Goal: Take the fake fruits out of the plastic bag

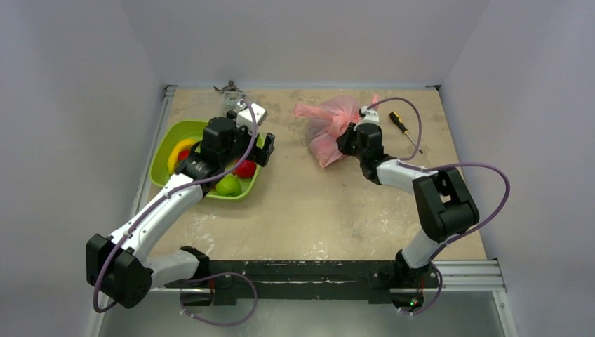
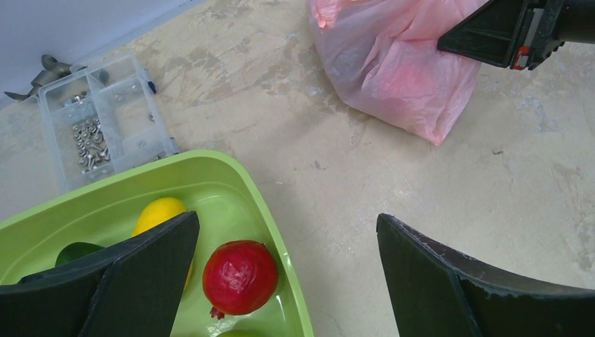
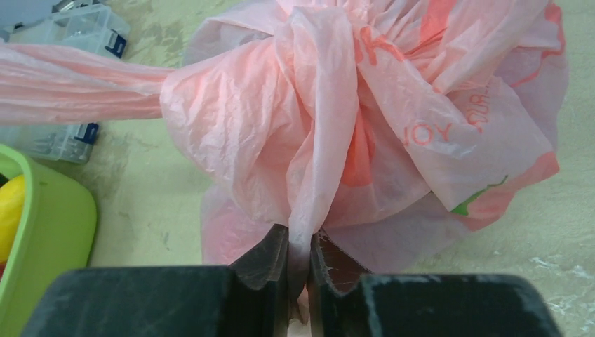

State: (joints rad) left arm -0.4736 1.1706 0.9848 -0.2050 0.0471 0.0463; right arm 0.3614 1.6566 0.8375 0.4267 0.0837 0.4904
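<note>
The pink plastic bag lies bunched on the table at the back centre. My right gripper is shut on a fold of the bag, and the plastic is pinched between its fingertips. An orange patch shows through the plastic; I cannot tell what it is. My left gripper is open and empty above the right rim of the lime-green tray. In the left wrist view it hovers over a red fruit, next to a yellow fruit and a dark green one. A green fruit also lies in the tray.
A clear parts box stands at the back, behind the tray, and shows in the left wrist view. A screwdriver lies to the right of the bag. Walls close the table at the back and on both sides.
</note>
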